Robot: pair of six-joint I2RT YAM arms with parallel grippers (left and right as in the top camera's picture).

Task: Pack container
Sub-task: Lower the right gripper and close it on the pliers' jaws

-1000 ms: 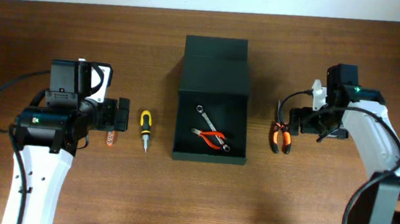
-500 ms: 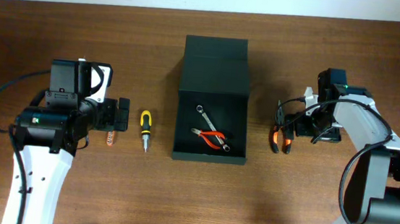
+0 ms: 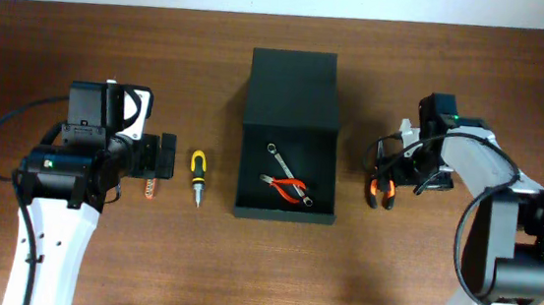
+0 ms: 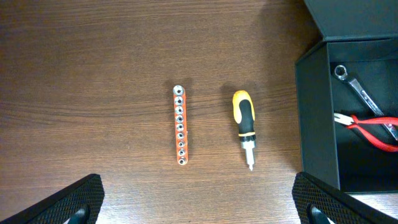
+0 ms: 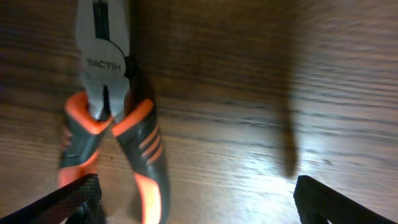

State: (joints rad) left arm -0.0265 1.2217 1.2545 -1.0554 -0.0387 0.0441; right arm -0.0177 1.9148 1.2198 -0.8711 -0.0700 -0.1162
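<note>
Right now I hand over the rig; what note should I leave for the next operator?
Left tool open, above the table near the bit rail and screwdriver.
Right tool open, above the orange pliers, not gripping.
Container open, lid folded back; wrench and red pliers inside.
Left to pack: orange pliers, screwdriver, bit rail; then close the lid.

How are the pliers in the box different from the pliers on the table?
The boxed pliers lie inside the container; the table pliers lie outside, to its right. The boxed pliers have red handles; the table pliers have orange-and-black ones. The boxed pliers lie slanted sideways; the table pliers point toward the far edge. Both are pliers lying flat.
</note>
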